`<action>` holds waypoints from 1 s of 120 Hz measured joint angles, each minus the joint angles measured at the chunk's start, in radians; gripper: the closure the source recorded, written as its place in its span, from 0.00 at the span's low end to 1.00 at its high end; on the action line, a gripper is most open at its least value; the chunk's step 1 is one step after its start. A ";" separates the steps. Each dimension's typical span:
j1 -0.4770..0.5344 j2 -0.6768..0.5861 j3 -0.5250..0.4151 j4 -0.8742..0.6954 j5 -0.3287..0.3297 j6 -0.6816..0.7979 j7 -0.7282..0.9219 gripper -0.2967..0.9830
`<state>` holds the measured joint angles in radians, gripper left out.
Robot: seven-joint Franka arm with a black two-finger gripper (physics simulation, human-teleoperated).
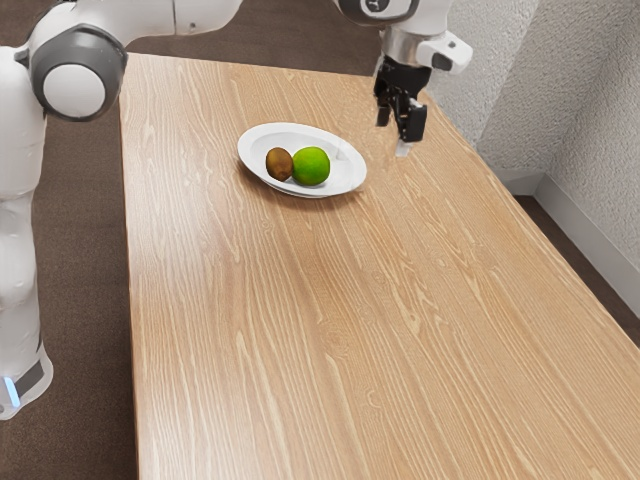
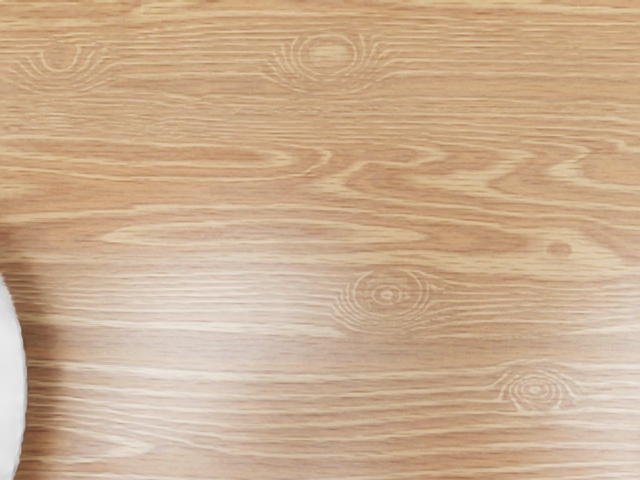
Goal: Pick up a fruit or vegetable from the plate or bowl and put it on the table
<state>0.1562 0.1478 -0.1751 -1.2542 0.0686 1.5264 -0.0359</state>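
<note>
In the exterior view my gripper (image 1: pixel 395 128) hangs above the table, beyond the plate's edge toward the exterior view's right, with its fingers apart and nothing between them. The white plate (image 1: pixel 258 142) holds a brown kiwi-like fruit (image 1: pixel 279 164) and a green round fruit, like a lime (image 1: pixel 311 166), lying side by side. Part of the plate (image 2: pixel 9 385) appears at the wrist view's border, off to one side of the hand.
The wooden table (image 1: pixel 280 310) stretches from under the plate toward the camera, and its bare grain (image 2: pixel 330 200) lies under the hand. A textured wall (image 1: pixel 585 130) stands beyond the table's edge on the exterior view's right.
</note>
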 joint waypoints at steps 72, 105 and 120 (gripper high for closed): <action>0.097 0.016 0.008 0.015 0.047 -0.174 -0.104 0.23; 0.158 -0.077 0.185 -0.203 0.024 -0.212 -0.100 0.23; 0.180 -0.075 0.233 -0.269 0.012 -0.186 -0.087 0.23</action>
<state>0.3362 0.0729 0.0583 -1.5235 0.0810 1.3404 -0.1234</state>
